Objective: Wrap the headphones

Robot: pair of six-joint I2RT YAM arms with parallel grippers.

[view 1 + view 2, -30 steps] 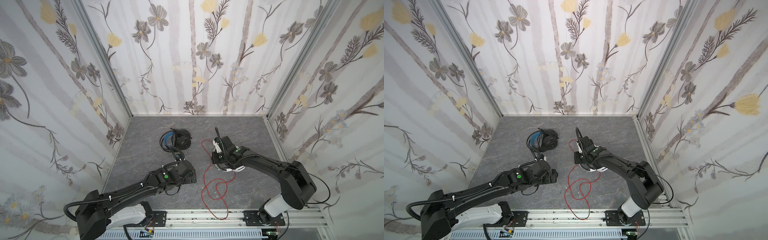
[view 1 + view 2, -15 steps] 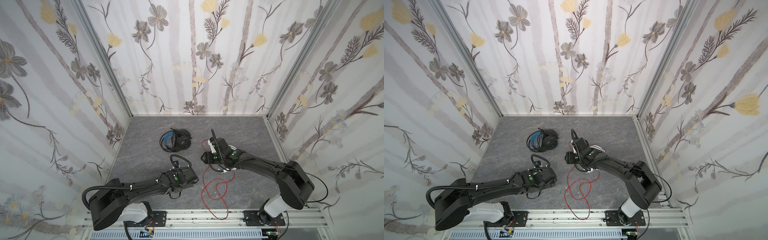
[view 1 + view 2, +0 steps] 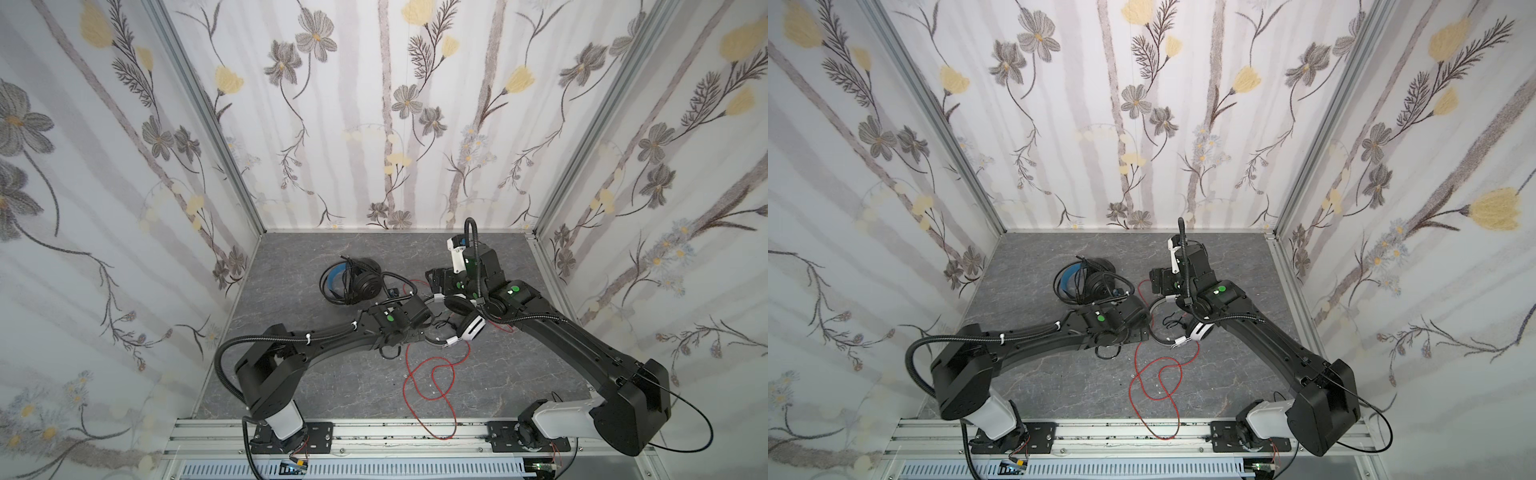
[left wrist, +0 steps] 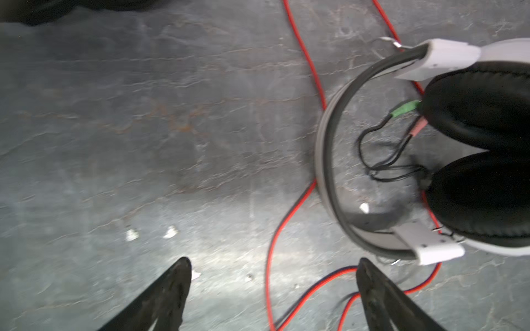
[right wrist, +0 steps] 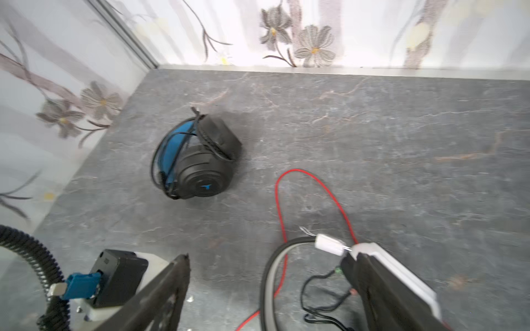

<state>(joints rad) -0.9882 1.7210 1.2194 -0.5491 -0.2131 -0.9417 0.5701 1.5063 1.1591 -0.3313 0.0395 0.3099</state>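
Observation:
The white headphones [image 3: 473,326] [image 3: 1202,330] lie mid-table with their black earpads [image 4: 481,114] together and the grey headband [image 4: 324,149] curving towards my left arm. Their red cable [image 3: 432,374] [image 3: 1158,374] trails in loops to the front rail. The left gripper [image 4: 274,265] is open low over the table, a red strand between its fingers. The right gripper [image 5: 268,258] [image 3: 436,278] is open above the headband [image 5: 272,272], one finger beside the white earcup [image 5: 401,275]. The black headphones [image 3: 353,280] [image 5: 198,163], with blue inner band, sit at the back left with their cable wound round them.
Floral walls [image 3: 124,208] close in the grey table [image 3: 519,374] on three sides. The metal rail [image 3: 374,432] with both arm bases runs along the front. Thin black leads with green and pink plugs [image 4: 404,109] lie inside the white headband. My left wrist [image 3: 409,316] is close to the right gripper.
The right gripper has opened, let go of the white headphones and moved back. The left arm has swung right, up to the white headband.

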